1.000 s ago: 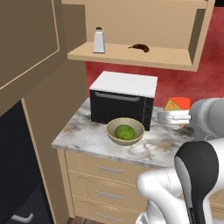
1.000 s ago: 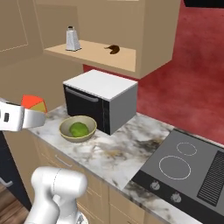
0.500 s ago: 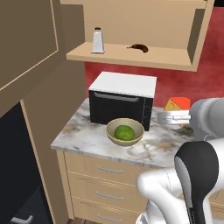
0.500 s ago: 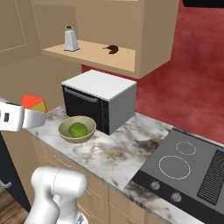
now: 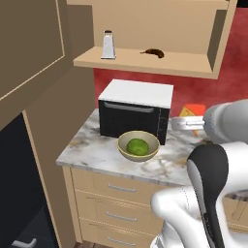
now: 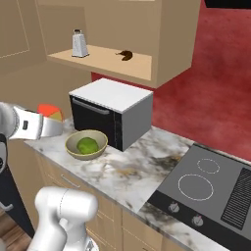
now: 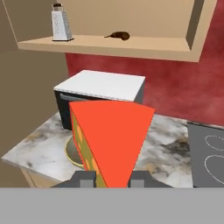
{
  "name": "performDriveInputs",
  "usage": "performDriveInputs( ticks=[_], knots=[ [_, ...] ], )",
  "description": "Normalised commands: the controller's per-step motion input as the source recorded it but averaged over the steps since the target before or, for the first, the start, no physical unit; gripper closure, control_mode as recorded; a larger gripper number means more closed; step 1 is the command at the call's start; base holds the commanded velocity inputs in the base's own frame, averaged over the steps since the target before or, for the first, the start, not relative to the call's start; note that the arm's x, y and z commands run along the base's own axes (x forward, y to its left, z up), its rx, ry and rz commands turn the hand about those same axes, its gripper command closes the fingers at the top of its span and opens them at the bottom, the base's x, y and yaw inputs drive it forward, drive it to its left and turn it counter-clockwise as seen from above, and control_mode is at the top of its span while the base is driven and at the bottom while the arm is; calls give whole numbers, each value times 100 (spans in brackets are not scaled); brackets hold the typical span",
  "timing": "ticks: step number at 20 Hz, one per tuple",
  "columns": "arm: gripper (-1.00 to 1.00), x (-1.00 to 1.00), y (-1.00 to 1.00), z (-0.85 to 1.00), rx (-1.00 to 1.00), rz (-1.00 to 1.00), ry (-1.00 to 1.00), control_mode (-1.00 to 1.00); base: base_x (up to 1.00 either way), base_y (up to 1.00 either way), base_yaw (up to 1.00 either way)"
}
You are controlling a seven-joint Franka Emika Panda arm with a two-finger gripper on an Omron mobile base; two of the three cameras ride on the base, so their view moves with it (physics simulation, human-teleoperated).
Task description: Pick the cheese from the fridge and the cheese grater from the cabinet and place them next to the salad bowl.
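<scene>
Nearer now: marble counter (image 5: pixel 92 145), bowl (image 5: pixel 138 146).

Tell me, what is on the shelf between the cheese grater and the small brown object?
Nothing: in the hand view, the cabinet shelf is bare between the cheese grater and the brown object.

bare counter (image 6: pixel 132 176) right of salad bowl (image 6: pixel 86 145), microwave (image 6: pixel 110 112) behind
</scene>
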Motion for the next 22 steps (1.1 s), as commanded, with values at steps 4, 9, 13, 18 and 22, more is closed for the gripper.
performDriveInputs(
  ticks=[4,9,13,18,22],
  knots=[
    [100,14,-44,-41,-6,9,14,-100,0,0,0],
    [100,16,-54,-35,-9,27,19,-100,0,0,0],
    [100,5,-50,-42,-7,28,27,-100,0,0,0],
    [100,13,-39,-75,-12,28,26,-100,0,0,0],
    [100,10,-36,-96,-6,16,26,-100,0,0,0]
  ],
)
